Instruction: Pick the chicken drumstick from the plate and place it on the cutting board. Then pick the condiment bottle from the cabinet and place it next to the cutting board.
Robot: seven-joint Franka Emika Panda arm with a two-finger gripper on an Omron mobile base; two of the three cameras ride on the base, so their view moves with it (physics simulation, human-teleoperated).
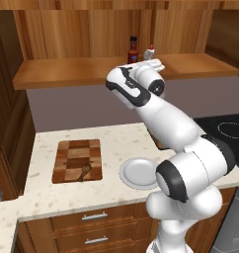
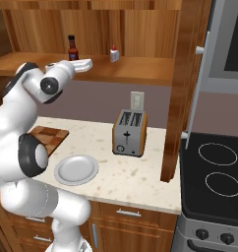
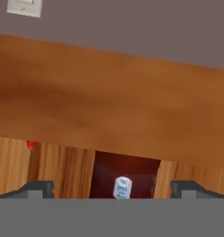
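You had the gripper (image 3: pixel 112 189) raised to the cabinet (image 1: pixel 67 71), its fingers (image 3: pixel 37 189) spread wide and pinching nothing. In the hand view the condiment bottle (image 3: pixel 125 173) sat between the two tips, close in, with the back wall's wood panelling to either side of it. From the base cameras the bottle (image 1: pixel 133 50) stood upright toward the back of the shelf, near its middle, and a tiny white object with a red tip (image 1: pixel 151 51) stood just beside it on the right, apart from it. The shelf's front edge ran clear along its left half.

Down on the counter (image 1: pixel 116 141), the cutting board (image 1: pixel 77 160) lay near the left end, parallel to the front edge, and the chicken drumstick (image 1: pixel 82 171) rested on its near half. The plate (image 1: pixel 136 173) sat just right of the board, not touching it, close to the counter's front edge. A toaster (image 2: pixel 129 133) stood further right, near the back wall, well apart from the plate.
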